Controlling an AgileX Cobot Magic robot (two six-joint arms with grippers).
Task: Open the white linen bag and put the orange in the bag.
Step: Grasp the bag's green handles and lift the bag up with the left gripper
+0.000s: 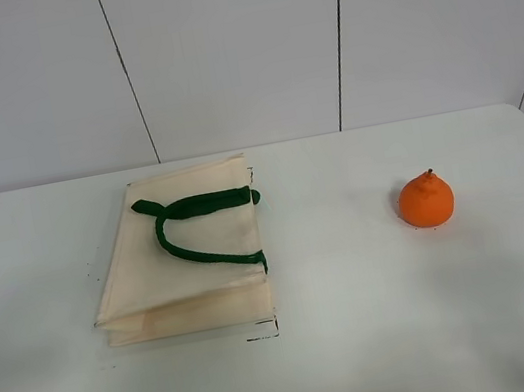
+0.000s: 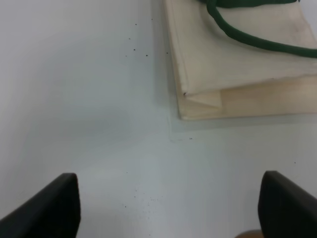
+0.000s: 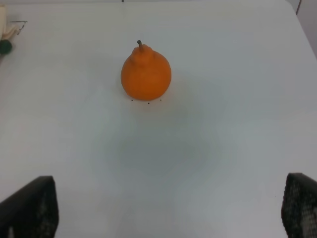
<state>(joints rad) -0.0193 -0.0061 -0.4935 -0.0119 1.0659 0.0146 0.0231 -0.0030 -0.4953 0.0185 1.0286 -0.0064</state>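
Note:
The white linen bag (image 1: pixel 186 270) lies flat and closed on the left half of the white table, its dark green handles (image 1: pixel 193 208) resting on top. The orange (image 1: pixel 426 199) stands upright on the right half, stem up. Neither arm shows in the exterior high view. My left gripper (image 2: pixel 168 208) is open and empty, over bare table short of the bag's corner (image 2: pixel 237 64). My right gripper (image 3: pixel 168 210) is open and empty, set back from the orange (image 3: pixel 146 74), which sits centred ahead of it.
The white table (image 1: pixel 369 340) ends at a pale panelled wall (image 1: pixel 236 48) behind. Small black marks (image 1: pixel 264 334) sit on the table by the bag's near right corner. The bag's edge and a green tab (image 3: pixel 5 45) show far off in the right wrist view.

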